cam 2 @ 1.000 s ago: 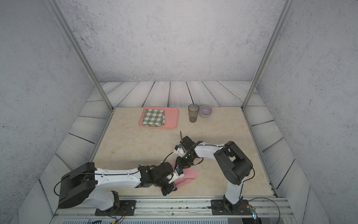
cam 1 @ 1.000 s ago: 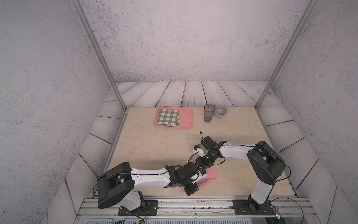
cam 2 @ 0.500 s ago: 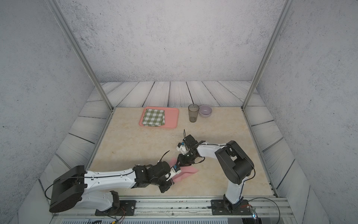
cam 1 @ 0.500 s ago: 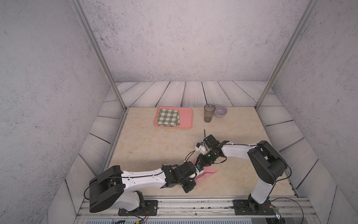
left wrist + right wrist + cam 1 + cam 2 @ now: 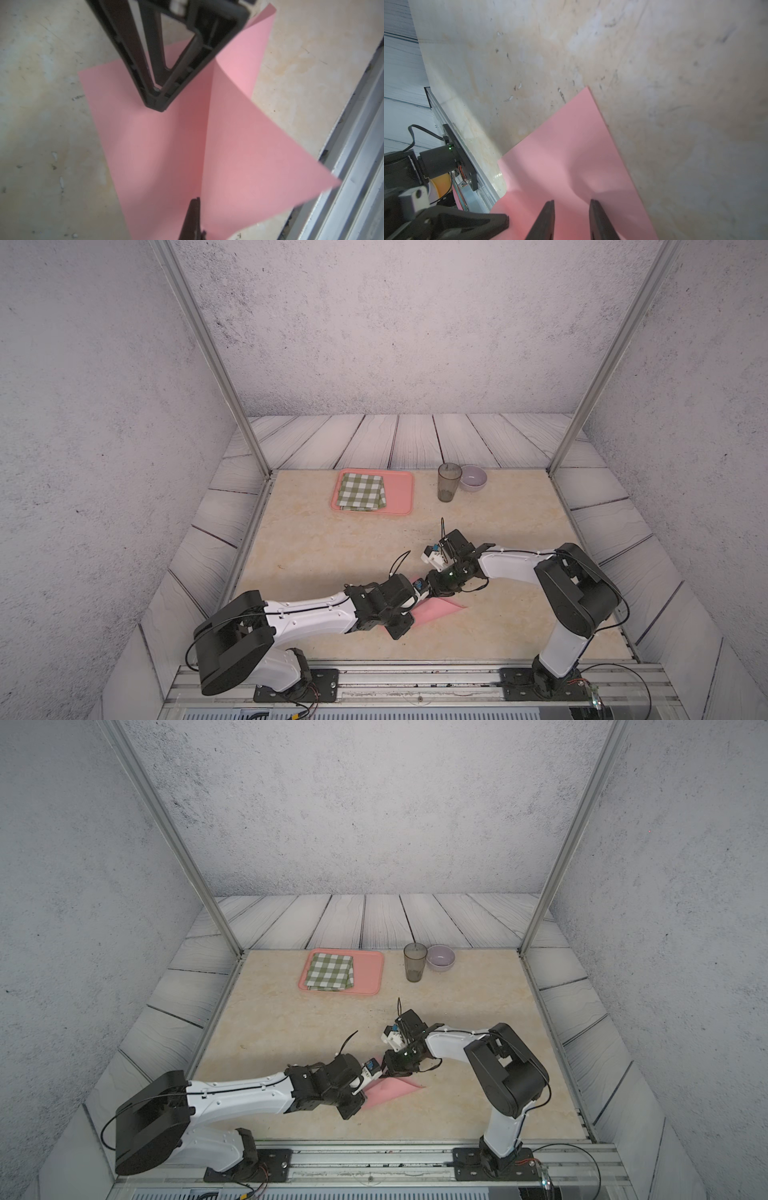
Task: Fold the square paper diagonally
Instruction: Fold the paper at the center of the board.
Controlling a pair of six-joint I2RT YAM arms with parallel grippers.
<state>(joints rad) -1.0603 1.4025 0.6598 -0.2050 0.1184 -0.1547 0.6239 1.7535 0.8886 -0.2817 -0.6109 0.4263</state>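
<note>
**Left arm has edged off the front rail (image 5: 353,166), and the paper (image 5: 158,145) looks flatter than a second ago.**
By the rail, the left gripper (image 5: 195,202) is clamped on the paper's edge, one flap curled up. The right gripper (image 5: 572,202), jaws apart and grasping nothing, seems to pin the sheet. Roughly half folded, no crease yet. Bare table (image 5: 332,556) all around; tray (image 5: 403,493), cup (image 5: 449,485) and bowl (image 5: 473,479) sit far back.

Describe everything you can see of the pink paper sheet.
The square paper is thin, matte, plain pink and unmarked. Part lies flat on the beige table near its front edge; one flap curls upward, pinched by the shut left gripper. The right gripper, jaws apart, presses on the flat part.
</note>
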